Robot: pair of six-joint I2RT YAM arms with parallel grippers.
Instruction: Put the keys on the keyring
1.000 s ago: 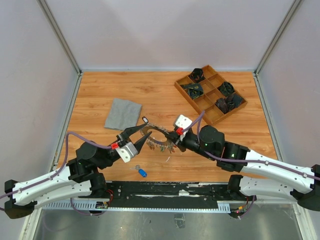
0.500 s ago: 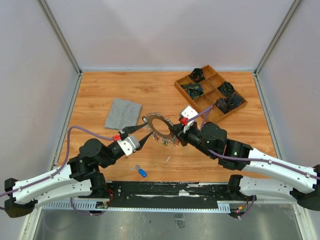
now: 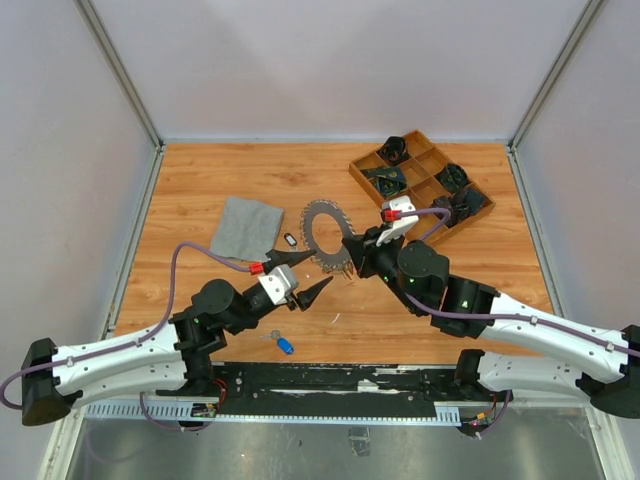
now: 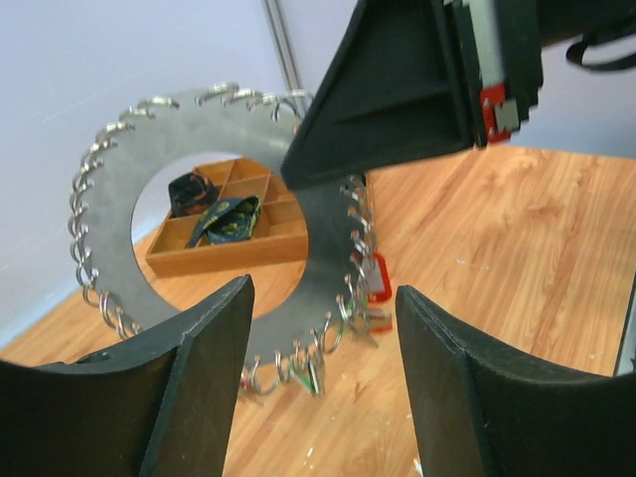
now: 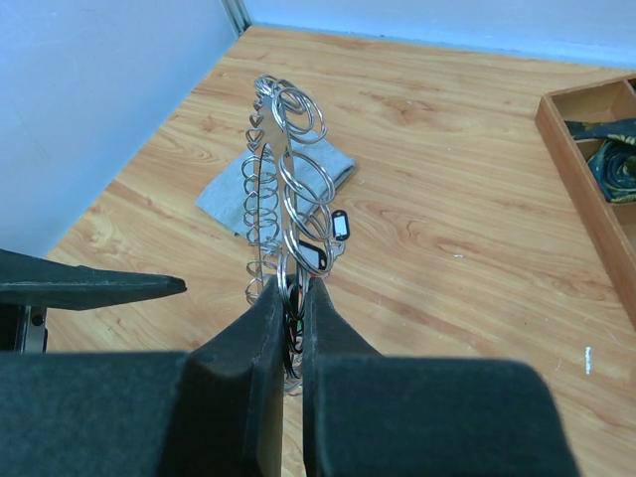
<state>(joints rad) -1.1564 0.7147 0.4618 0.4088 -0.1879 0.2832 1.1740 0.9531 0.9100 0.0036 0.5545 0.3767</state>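
The keyring [image 3: 322,212] is a flat grey disc with a big hole and small wire rings round its rim, held up on edge over the table. My right gripper [image 3: 352,250] is shut on its right-hand rim; the right wrist view shows the keyring [image 5: 281,149] edge-on in the right gripper [image 5: 294,290]. Several keys [image 4: 370,281] with red and green tags hang from the low edge of the keyring [image 4: 107,194]. My left gripper [image 3: 304,274] stands open just short of the ring, touching nothing; nothing lies between the fingers of the left gripper [image 4: 320,293]. A blue-tagged key [image 3: 284,345] lies near the left arm.
A grey cloth [image 3: 246,227] lies left of the ring. A wooden divided tray [image 3: 408,205] with dark items sits at the back right. A small black tag [image 3: 289,239] rests on the table beside the cloth. White walls close in the table.
The right gripper has carried the keyring away from the arms and tipped it upright. The left gripper has spread its jaws wider, shifted right, and no longer touches the ring.
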